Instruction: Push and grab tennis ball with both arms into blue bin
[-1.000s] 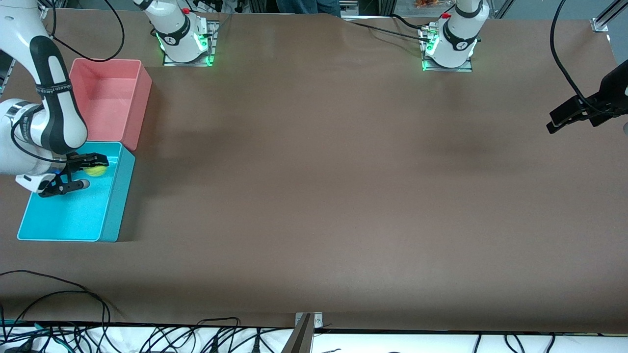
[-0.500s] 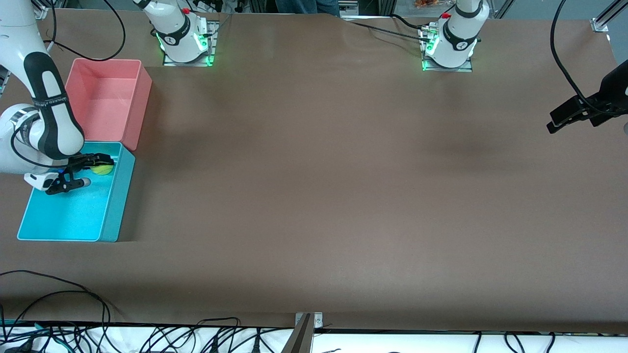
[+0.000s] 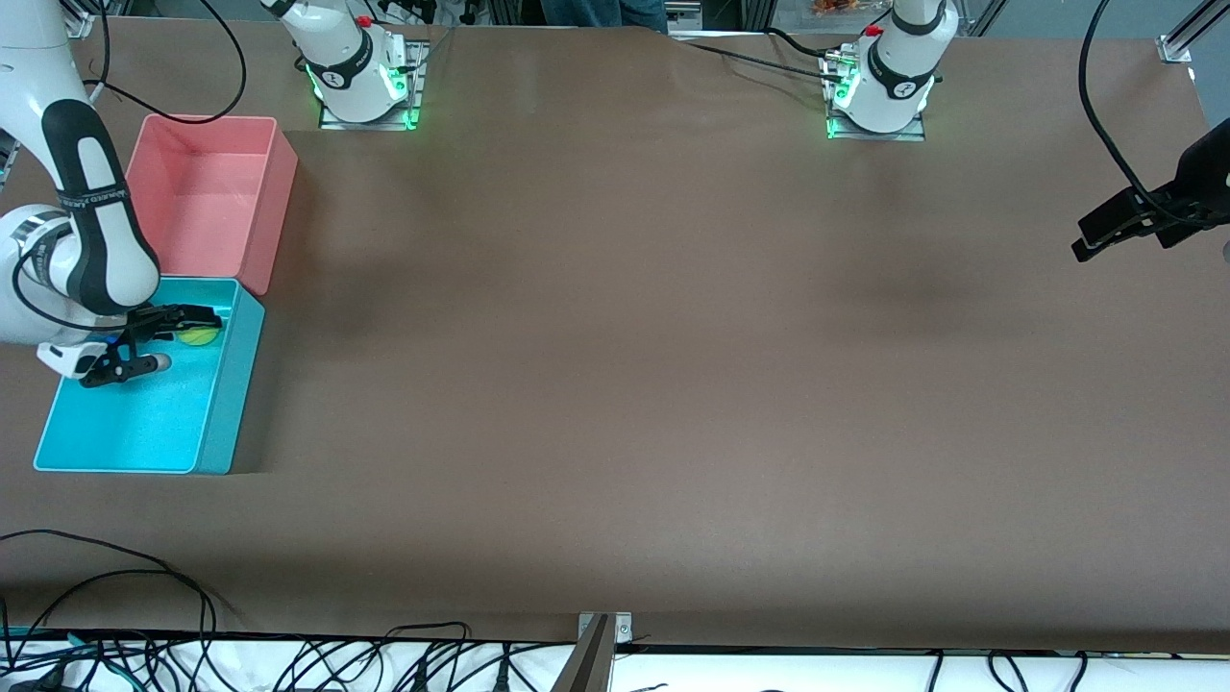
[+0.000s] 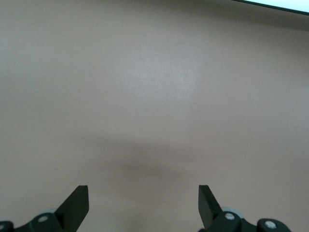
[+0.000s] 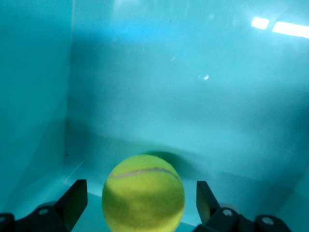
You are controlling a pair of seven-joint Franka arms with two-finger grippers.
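Note:
The tennis ball [image 3: 198, 336] lies on the floor of the blue bin [image 3: 223, 404], close to the bin's end wall that adjoins the pink bin. My right gripper [image 3: 165, 339] is open in the bin, one finger on each side of the ball. In the right wrist view the ball [image 5: 143, 192] sits between the open right gripper [image 5: 140, 195] with gaps on both sides, in front of the bin's wall [image 5: 169, 72]. My left gripper [image 3: 1078, 241] hangs open and empty over the table at the left arm's end; it waits there, and it also shows in the left wrist view [image 4: 143, 200].
A pink bin [image 3: 207, 192] stands against the blue bin, farther from the front camera. Both arm bases [image 3: 360, 72] stand along the table's back edge. Cables lie along the front edge [image 3: 288, 658]. The brown table [image 3: 625, 336] spreads between the bins and the left gripper.
My right arm has drawn back slightly over the blue bin, fingers now open. The ball has been lowered to the bin's floor and released. The left arm has not moved.

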